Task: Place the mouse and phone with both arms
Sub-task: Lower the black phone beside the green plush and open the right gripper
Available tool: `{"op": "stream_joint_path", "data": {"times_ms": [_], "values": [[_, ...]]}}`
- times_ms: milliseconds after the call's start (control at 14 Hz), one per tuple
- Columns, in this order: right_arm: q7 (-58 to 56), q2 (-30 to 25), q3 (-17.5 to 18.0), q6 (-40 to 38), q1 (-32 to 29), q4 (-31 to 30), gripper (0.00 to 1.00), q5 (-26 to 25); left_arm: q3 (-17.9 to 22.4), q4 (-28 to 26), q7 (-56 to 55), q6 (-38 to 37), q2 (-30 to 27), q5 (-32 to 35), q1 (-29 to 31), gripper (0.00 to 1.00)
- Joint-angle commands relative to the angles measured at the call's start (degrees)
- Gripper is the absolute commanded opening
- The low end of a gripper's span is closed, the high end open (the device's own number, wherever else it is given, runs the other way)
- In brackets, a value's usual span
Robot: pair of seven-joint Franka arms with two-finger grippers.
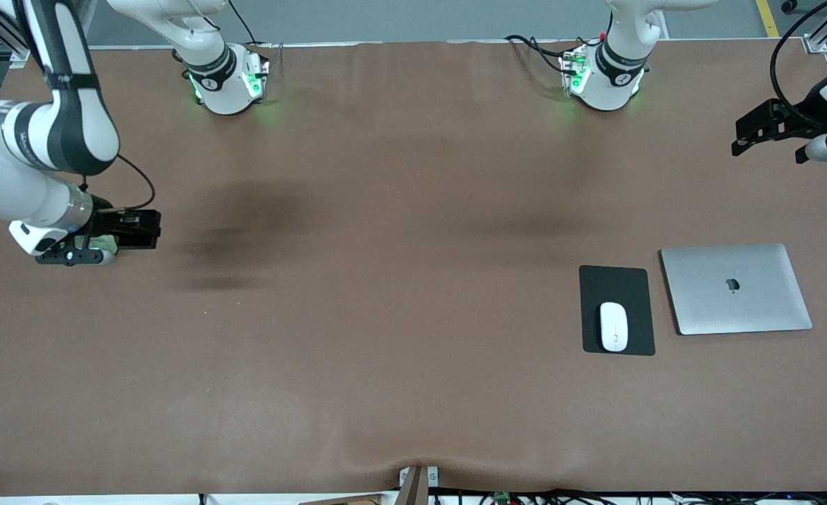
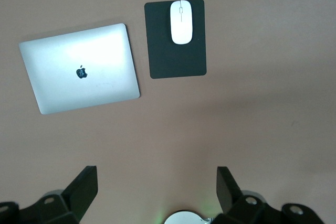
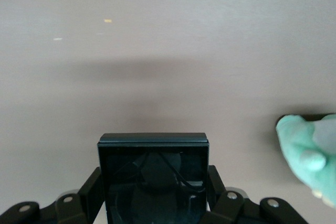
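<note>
1. The small white oval mouse (image 1: pixel 614 326) is lying on the matte black mouse pad (image 1: pixel 616 284), at 9 o'clock from the closed silver laptop (image 1: pixel 736 288).
2. The right pincer (image 1: pixel 148 229) is clamping the glossy black phone (image 1: pixel 137 229) over the brown desk (image 1: pixel 385 315).
3. The left pincer (image 1: pixel 744 138) is hanging wide open.

Even, bright overhead light falls on the tabletop (image 1: pixel 385 351), leaving soft, blurred arm shadows near its middle. Glare whitens the laptop (image 2: pixel 81 69) lid in the left wrist view. Green glow rings both arm bases.

Brown table (image 1: pixel 385 337): mouse pad (image 1: pixel 616 280), closed laptop (image 1: pixel 736 289).
</note>
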Motion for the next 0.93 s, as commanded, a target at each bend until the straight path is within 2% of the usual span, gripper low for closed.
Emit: {"op": "stream_joint_path", "data": {"times_ms": [0, 357, 571, 643, 714, 857], "values": [[-0.6, 2.1, 1.1, 9.4, -1.5, -5.0, 0.00, -1.4, 0.0, 1.5, -0.6, -1.9, -0.2, -1.1, 0.0, 1.00], [-1.7, 13.7, 1.2, 24.9, -4.5, -6.1, 0.00, -1.7, -0.9, 2.1, -5.1, -2.0, 0.5, 0.3, 0.0, 1.00], [-3.1, 16.1, 1.3, 24.8, -5.2, -6.1, 0.00, -1.7, -0.3, 2.2, -4.9, -1.9, 0.8, 0.3, 1.3, 1.00], [-3.2, 16.1, 1.3, 24.5, -5.1, -6.1, 0.29, -1.7, -0.3, 2.5, -5.1, -1.9, 0.9, 0.1, 1.3, 1.00], [-3.3, 16.1, 1.3, 23.9, -5.0, -6.1, 0.99, -1.7, -0.3, 3.0, -4.9, -1.9, 1.3, 0.3, 1.3, 1.00], [-4.9, 15.6, 1.3, 20.4, -4.6, -5.1, 1.00, -1.7, -0.4, 4.1, -4.9, -1.9, 2.6, 0.4, 1.2, 1.00]]}}
